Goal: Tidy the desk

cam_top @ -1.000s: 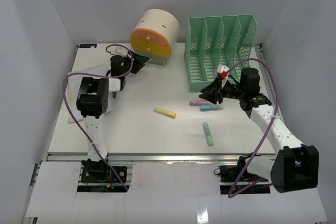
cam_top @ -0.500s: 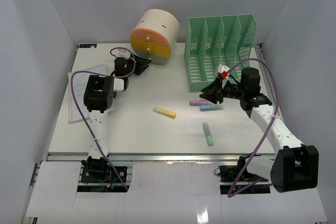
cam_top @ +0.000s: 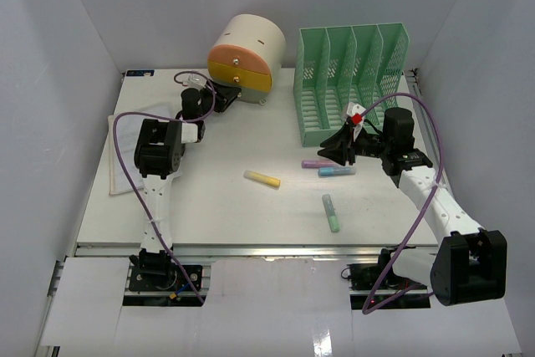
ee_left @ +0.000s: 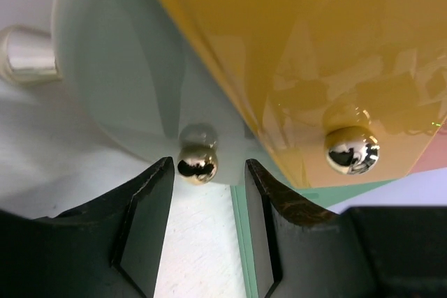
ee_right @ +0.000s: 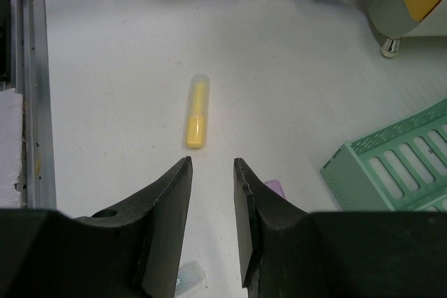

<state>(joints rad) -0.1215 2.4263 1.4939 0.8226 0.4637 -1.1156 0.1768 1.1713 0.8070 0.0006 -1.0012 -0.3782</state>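
Desk (cam_top: pixel 209 206) fills the top view, its rail at 6 o'clock. My left gripper (ee_left: pixel 202 172) is at the round drawer unit (cam_top: pixel 247 43) at 11 o'clock. Its fingers are spread either side of a small chrome knob (ee_left: pixel 198 163), with gaps showing on both sides. My right gripper (ee_right: pixel 211 165) hovers at 3 o'clock, fingers apart, nothing between them. Yellow highlighter (cam_top: pixel 262 179) lies near centre. Purple highlighter (cam_top: pixel 311 164) and blue highlighter (cam_top: pixel 337 171) lie just beside the right gripper. Green highlighter (cam_top: pixel 331 212) is at 5 o'clock, green file organizer (cam_top: pixel 311 89) at 1 o'clock.
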